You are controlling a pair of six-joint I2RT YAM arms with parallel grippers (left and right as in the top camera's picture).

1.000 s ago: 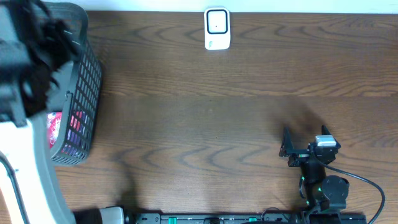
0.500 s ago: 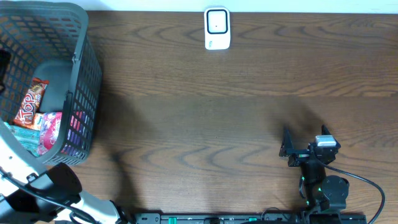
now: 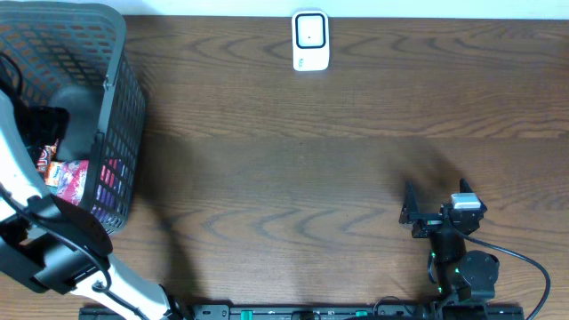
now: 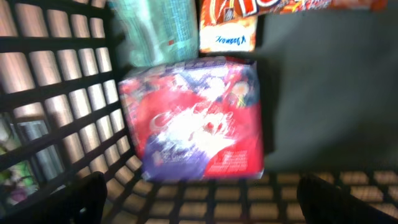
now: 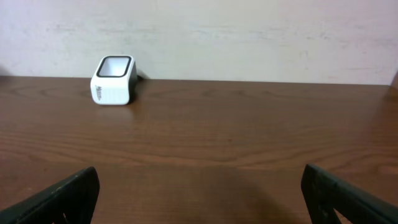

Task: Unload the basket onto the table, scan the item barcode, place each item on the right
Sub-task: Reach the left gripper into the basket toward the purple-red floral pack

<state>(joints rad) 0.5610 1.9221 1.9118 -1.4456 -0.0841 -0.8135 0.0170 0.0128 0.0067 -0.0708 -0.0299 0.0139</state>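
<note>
Left arm [image 3: 53,242] reaching into basket [image 3: 122,107], both sets of jaws released.
Left jaws spread over red-purple packet [image 4: 196,118] on basket floor; right jaws well right of basket, facing scanner [image 3: 310,40].

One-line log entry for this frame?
left gripper open, over red packet in basket | right gripper open, empty, facing scanner | nothing held

worktop [image 3: 311,151] is showing dark brown wood with wavy grain, and the scanner [image 3: 310,40] is reading white with a dark-framed square on its face. basket [image 3: 120,98] is showing dark grey in an open grid mesh. Inside it, the pouch [image 4: 196,118] is showing red and blue with white swirls, the wrapper [image 4: 227,25] orange and white, the packet [image 4: 155,25] pale teal.
</note>
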